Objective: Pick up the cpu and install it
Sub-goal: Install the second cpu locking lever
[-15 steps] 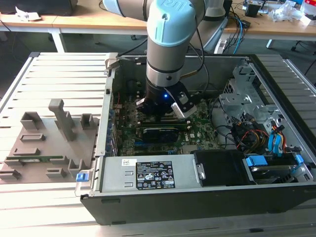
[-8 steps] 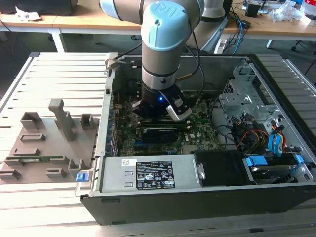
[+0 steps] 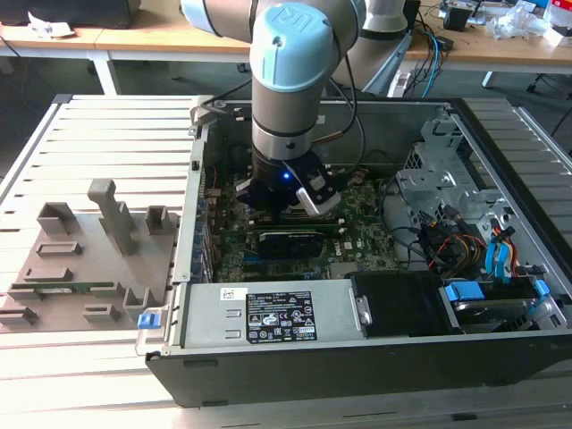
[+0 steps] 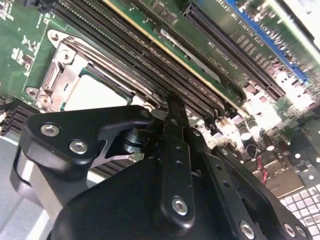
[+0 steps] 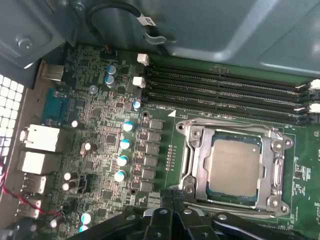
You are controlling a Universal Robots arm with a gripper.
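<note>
Inside the open computer case (image 3: 500,179), the black claw (image 5: 172,197) hangs clenched and empty just beside the socket frame (image 5: 192,150), at its seven o'clock; the cpu (image 5: 234,166) lies seated within.

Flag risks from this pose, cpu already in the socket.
1. The cpu lies in the socket with the metal frame around its edges; the gripper sits close beside that frame, so a sideways drift could knock it.
2. The memory slots run alongside the socket, near the gripper's linkage in the second wrist view; a tilted retreat might scrape them.
3. The arm reaches deep inside the case, with cables nearby that could snag.
</note>
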